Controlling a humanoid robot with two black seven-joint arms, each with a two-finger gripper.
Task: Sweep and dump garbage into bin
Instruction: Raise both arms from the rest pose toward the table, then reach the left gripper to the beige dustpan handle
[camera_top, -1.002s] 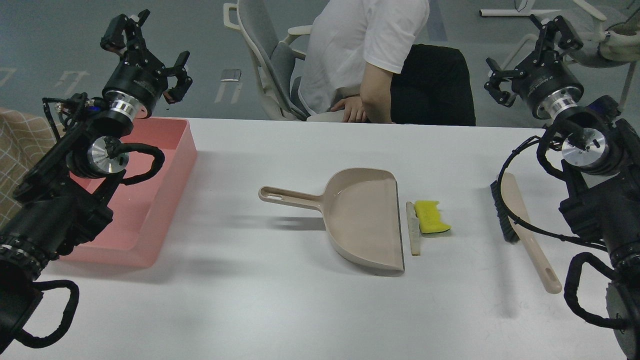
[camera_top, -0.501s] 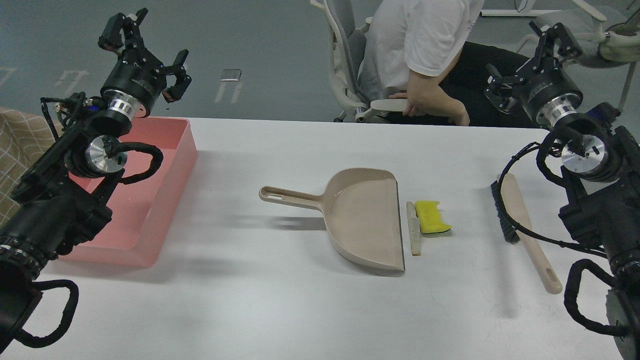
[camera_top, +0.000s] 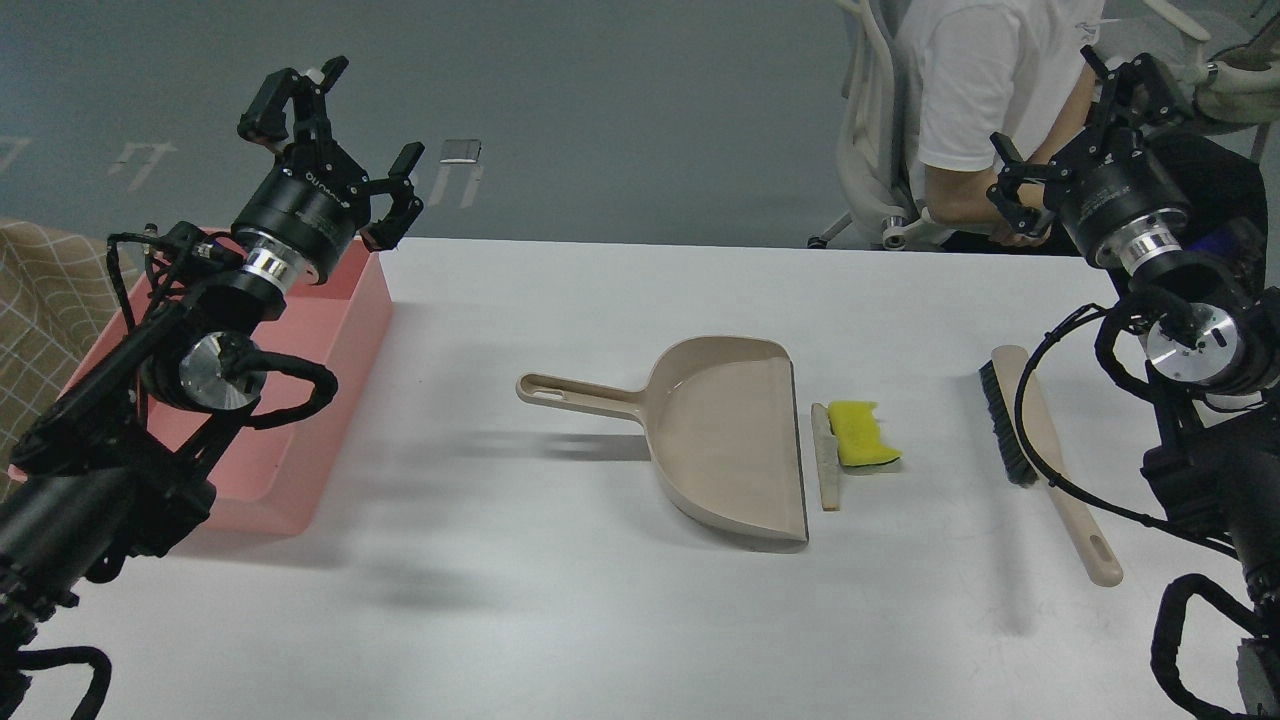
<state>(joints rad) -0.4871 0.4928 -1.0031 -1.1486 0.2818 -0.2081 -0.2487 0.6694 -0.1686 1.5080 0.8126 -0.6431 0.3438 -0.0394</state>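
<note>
Sponge (camera_top: 862, 433) mid-table; well apart from both pincers

Black cabled arms, silver joints

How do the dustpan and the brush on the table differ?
The dustpan is broad and scoop-shaped; the brush is long and thin. The dustpan's handle points left, toward the bin; the brush's handle points toward the near edge. The brush has black bristles; the dustpan has none. Both are beige and lie untouched.

Legible text: none | left gripper (camera_top: 335, 140) body: small white lettering, unreadable | right gripper (camera_top: 1080, 125) body: white lettering, too small to read
</note>
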